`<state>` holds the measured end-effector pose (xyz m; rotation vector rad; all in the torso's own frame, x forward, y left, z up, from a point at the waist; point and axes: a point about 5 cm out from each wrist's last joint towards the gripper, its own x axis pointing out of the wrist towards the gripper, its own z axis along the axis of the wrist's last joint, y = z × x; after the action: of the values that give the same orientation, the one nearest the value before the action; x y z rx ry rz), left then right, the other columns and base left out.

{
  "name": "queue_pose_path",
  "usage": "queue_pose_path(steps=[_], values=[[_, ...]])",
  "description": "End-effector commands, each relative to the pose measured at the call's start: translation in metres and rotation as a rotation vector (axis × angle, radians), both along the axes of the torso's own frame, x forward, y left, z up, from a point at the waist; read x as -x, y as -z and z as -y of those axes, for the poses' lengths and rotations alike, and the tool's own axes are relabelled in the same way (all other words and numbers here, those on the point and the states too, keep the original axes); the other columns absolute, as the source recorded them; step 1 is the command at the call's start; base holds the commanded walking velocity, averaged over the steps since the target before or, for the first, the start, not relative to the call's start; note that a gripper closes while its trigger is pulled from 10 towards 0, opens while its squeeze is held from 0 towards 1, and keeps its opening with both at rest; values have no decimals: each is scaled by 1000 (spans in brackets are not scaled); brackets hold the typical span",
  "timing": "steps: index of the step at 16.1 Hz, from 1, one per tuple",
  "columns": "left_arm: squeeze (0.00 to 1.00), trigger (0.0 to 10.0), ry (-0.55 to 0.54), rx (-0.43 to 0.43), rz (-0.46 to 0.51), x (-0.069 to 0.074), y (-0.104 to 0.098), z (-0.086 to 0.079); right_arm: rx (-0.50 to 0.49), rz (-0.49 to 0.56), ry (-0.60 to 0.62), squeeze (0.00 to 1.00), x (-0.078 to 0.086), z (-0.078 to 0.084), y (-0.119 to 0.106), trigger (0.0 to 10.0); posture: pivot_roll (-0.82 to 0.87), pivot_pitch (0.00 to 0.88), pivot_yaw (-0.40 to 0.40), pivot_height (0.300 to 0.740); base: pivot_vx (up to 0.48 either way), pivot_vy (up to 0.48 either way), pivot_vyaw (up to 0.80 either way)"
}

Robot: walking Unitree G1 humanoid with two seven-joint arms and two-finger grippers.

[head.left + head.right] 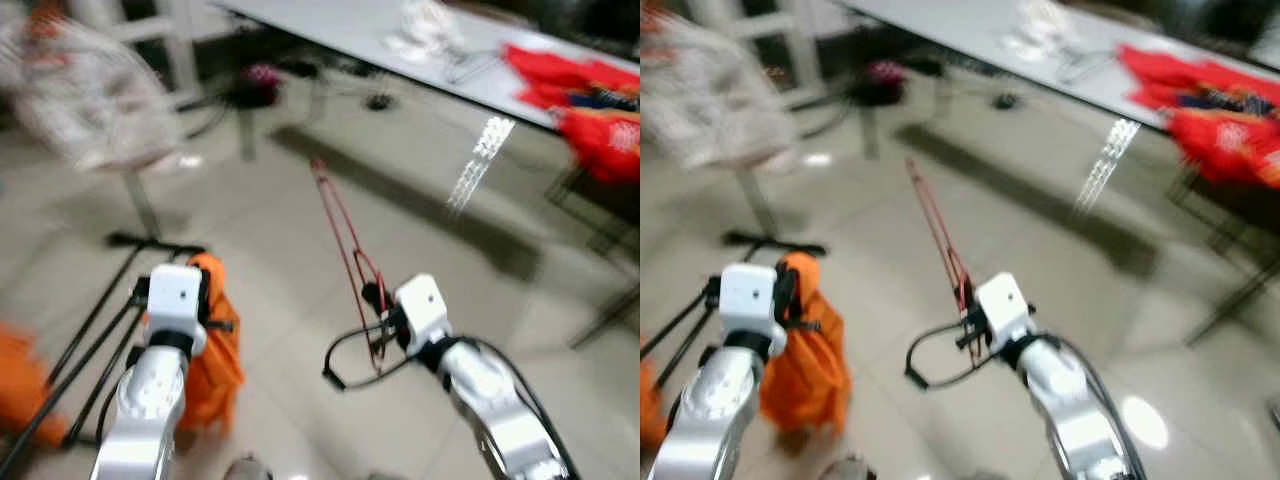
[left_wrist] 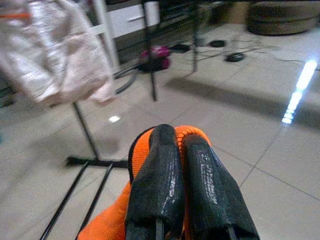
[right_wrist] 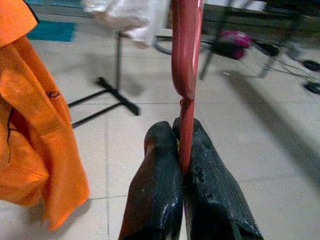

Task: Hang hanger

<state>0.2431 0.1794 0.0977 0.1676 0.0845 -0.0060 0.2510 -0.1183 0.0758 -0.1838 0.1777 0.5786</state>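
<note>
Left eye view, blurred: right gripper (image 1: 375,300) clamps a red hanger (image 1: 340,225) that sticks forward over the tiled floor (image 1: 270,230). Left gripper (image 1: 205,268) is pinched on an orange garment (image 1: 212,350) beside a black rack (image 1: 100,320). Grey table (image 1: 400,40) with red cloth (image 1: 590,100) behind.

Left wrist view: fingers (image 2: 160,185) closed on orange fabric.

Right wrist view: fingers (image 3: 155,190) squeezed on the hanger's red stem (image 3: 186,60); orange garment hangs nearby.
</note>
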Motion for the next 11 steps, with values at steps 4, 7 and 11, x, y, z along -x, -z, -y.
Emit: queue_pose_path(steps=[4, 7, 11], values=[[0, 10000, 19, -7, 41, -1, -11, 6, 12, 11, 9, 0, -5, 11, -2, 10000, 33, 93, -16, 740, 0, -451, 800], [0, 10000, 29, 33, 17, -5, -12, 5, -2, 8, 7, 0, -2, 8, 0, 10000, 34, 94, 20, 740, 0, -143, 800], [0, 10000, 55, 78, 46, -13, -21, 2, -104, -20, 67, 0, 8, 6, 3, 10000, 23, 96, 81, 740, 0, 480, 600]])
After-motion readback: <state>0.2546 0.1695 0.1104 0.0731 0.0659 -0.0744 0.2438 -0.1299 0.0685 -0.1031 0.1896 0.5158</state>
